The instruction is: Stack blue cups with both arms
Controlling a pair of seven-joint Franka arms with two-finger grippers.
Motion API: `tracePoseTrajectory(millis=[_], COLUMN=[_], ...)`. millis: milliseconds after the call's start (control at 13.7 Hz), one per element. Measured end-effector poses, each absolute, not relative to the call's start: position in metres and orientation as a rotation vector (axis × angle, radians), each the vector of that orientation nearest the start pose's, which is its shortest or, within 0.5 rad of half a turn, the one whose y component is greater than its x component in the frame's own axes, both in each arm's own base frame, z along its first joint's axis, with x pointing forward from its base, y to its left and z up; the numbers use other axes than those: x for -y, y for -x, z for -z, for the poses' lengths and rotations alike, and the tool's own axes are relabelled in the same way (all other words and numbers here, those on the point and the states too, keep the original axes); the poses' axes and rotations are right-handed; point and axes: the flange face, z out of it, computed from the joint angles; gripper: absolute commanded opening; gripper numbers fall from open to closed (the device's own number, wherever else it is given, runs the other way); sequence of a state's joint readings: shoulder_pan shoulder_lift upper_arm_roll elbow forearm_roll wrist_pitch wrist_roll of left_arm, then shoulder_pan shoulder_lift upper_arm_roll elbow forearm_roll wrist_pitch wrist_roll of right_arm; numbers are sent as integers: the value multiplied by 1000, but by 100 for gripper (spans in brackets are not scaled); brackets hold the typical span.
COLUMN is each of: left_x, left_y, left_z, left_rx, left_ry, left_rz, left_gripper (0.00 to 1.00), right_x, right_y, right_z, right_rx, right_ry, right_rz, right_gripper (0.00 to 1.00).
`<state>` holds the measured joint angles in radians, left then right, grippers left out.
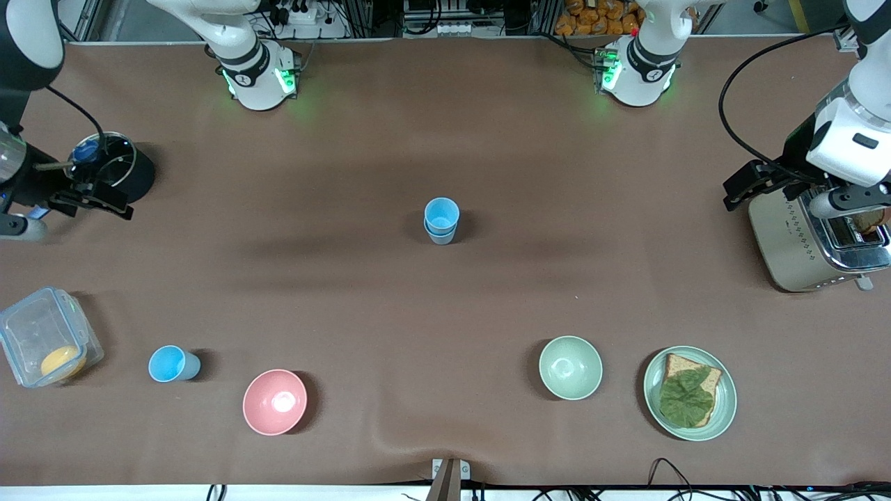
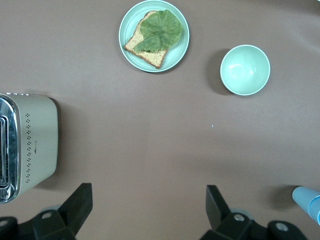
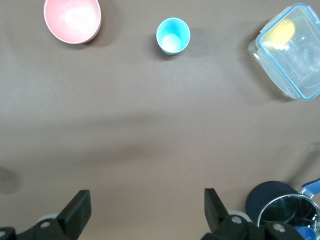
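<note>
While the right arm moves, left gripper (image 2: 147, 210) and right gripper (image 3: 147, 210) spread, two nested blue cups (image 1: 441, 220) stand mid-table (image 1: 445, 306); a third sky-blue cup (image 1: 172, 364) stands upright near the pink bowl (image 1: 274, 401).

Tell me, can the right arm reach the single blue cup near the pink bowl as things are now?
Probably yes. The right gripper hangs open over bare table, and nothing stands between it and the single blue cup, which sits upright, apart from the pink bowl.

A brown cloth-covered table (image 1: 445, 334) carries two nested blue plastic cups (image 1: 441, 220) at its centre. Nearer the front camera than that stack sit a lone sky-blue cup (image 1: 173, 364), pink bowl (image 1: 274, 401), pale green bowl (image 1: 570, 367) and sandwich plate (image 1: 689, 392).
</note>
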<state>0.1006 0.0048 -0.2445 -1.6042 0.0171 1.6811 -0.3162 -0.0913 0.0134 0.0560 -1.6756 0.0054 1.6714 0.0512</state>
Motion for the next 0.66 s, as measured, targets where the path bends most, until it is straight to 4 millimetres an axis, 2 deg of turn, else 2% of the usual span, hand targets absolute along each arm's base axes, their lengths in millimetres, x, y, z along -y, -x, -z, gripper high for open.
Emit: tracePoseTrajectory(millis=[293,659], left_x=[77,67], left_y=[-562,-553], left_z=[-624,-651], left_rx=[275,290], left_ry=[3131,3124], left_rz=[142,101], left_gripper=[100,100], right_x=[8,16], right_y=[-557,-552], right_z=[-583,-601], right_rx=[-144,-17], right_ry=[3112,3100], right_rz=[-50,-80], right_gripper=[100,100])
